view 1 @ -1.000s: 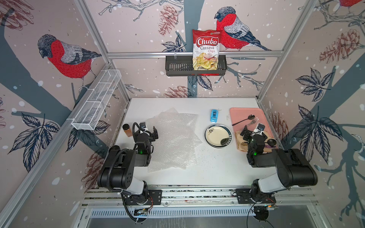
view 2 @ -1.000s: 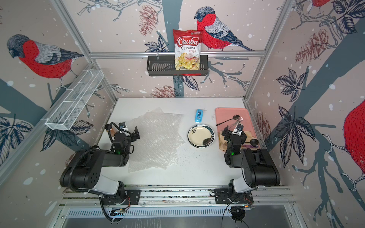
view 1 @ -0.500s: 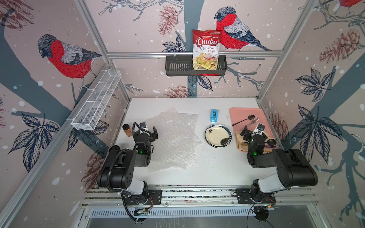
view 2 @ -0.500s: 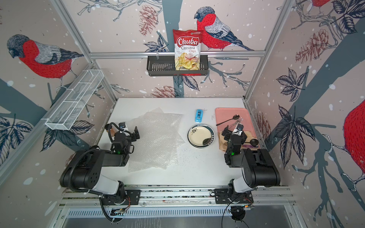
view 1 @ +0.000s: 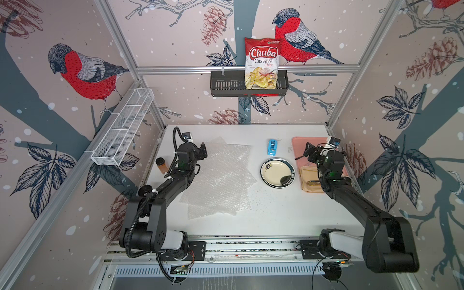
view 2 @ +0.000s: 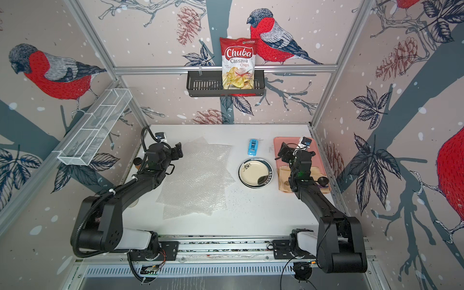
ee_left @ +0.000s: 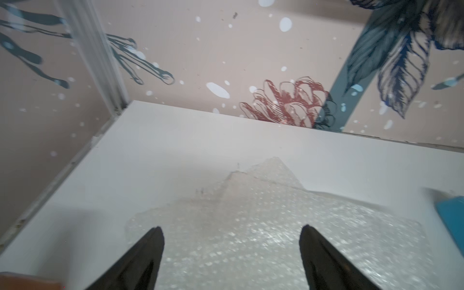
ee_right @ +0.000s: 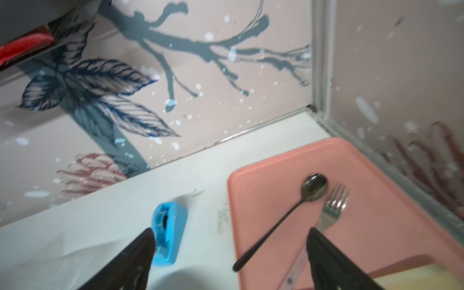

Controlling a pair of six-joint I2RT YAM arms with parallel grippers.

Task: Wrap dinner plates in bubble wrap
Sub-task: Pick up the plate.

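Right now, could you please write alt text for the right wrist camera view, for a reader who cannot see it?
The right gripper hangs open and empty over a white table. Ahead of it lie a small blue plastic object on the table and a pink tray holding a black spoon and a silver fork.

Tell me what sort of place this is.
Probably a robot test cell: an aluminium frame holds bird-print wall panels around a white table, with a left arm and right arm mounted on a rail.
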